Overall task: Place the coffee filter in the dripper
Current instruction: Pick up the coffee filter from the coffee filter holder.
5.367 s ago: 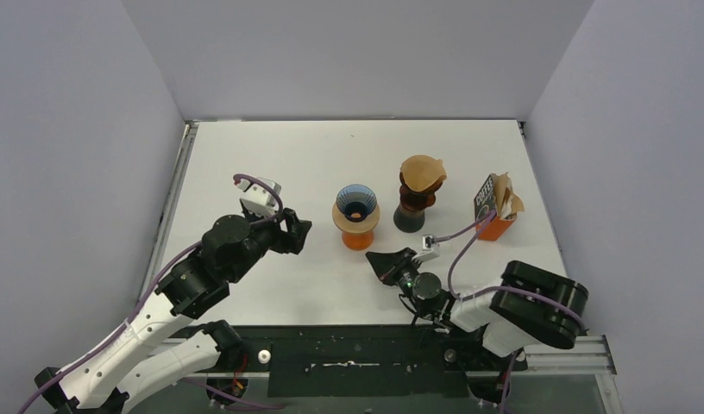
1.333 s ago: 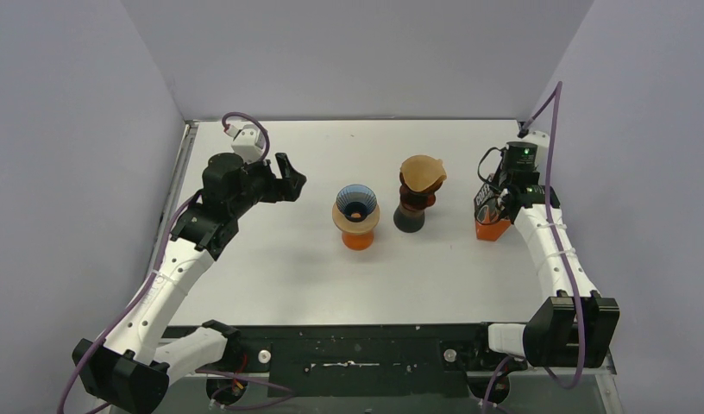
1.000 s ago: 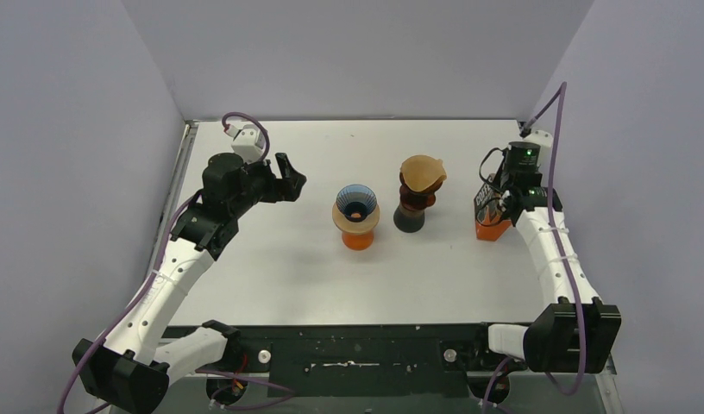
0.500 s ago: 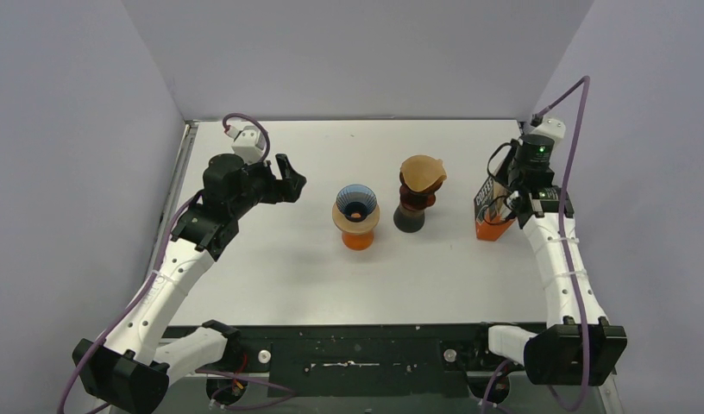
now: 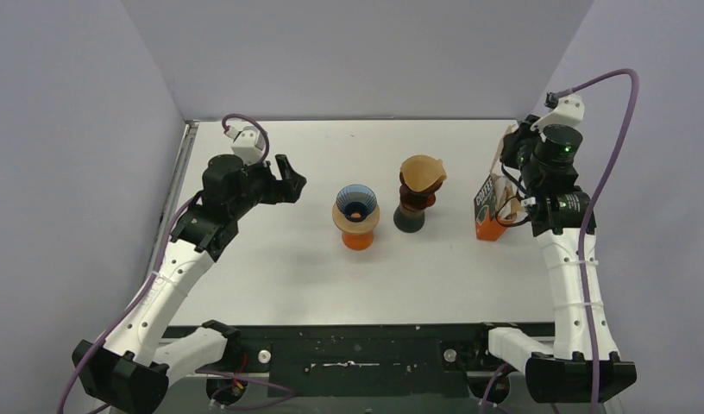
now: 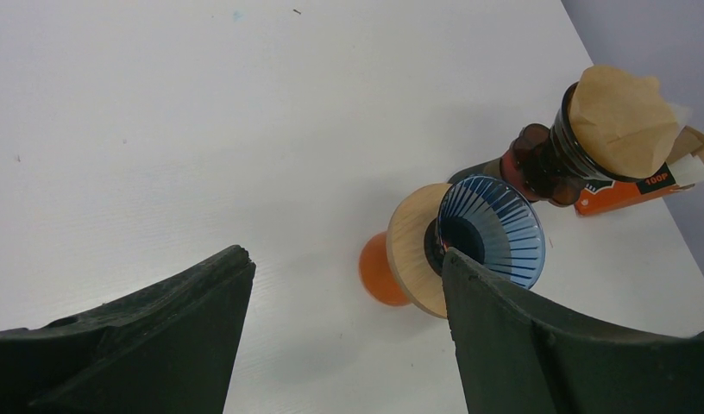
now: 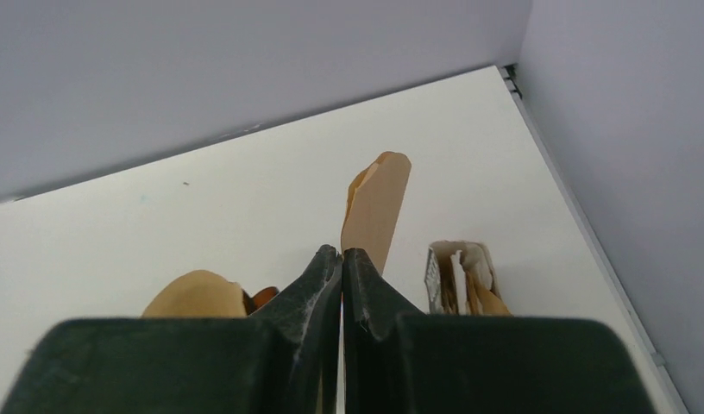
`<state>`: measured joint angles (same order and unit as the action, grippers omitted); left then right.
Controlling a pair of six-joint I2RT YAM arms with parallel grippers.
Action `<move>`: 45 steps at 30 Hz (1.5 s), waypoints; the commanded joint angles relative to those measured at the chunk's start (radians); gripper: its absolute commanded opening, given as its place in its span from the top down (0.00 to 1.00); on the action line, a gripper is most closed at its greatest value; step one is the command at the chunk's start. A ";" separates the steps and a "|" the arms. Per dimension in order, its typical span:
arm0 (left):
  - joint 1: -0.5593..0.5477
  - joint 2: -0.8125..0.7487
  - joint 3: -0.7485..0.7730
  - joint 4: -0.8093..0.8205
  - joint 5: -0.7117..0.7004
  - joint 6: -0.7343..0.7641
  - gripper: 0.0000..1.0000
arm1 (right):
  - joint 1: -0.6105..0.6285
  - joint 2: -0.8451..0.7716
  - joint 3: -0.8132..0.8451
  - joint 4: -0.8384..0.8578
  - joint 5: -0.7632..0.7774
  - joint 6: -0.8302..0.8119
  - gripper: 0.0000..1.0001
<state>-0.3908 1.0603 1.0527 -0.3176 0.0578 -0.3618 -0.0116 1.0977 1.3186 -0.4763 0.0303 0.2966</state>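
Top external view: the left tool hangs over the white tabletop, to the left of the dripper and apart from it. Its jaws are spread wide and hold nothing. Left wrist view confirms this: the two matte black fingers frame bare tabletop, and the dripper shows just inside the right-hand one.

Right wrist view: the right tool is closed, with its fingertips pressed together on the lower edge of a coffee filter. The filter is a flat, folded piece of tan paper with a rounded top. It stands upright above the tips, clear of the box seen beside it. The top view places this tool at the far right of the tabletop, above the box, but the wrist there mostly hides the filter.

Materials: the dripper is a translucent blue ribbed cone with nothing in it, set in a round pale wooden collar on a glossy orange foot. To its right stands a second dripper, dark and ridged, with a tan paper filter seated in its mouth. The box is orange and black card, open at the top, with more tan papers showing inside.
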 commanded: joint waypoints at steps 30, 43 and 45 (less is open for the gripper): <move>0.005 -0.171 -0.199 0.617 0.552 -0.466 0.21 | 0.283 -0.117 -0.159 0.841 -0.905 0.378 1.00; 0.004 -0.154 -0.333 1.168 0.611 -0.790 0.17 | 0.645 -0.033 -0.180 1.091 -0.796 0.419 1.00; 0.003 -0.148 -0.345 1.250 0.612 -0.835 0.17 | 0.688 -0.010 -0.172 1.107 -0.785 0.410 1.00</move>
<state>-0.3901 0.9058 0.7177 0.6521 0.6437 -1.0740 0.6064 1.0523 1.1187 0.4973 -0.8059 0.7193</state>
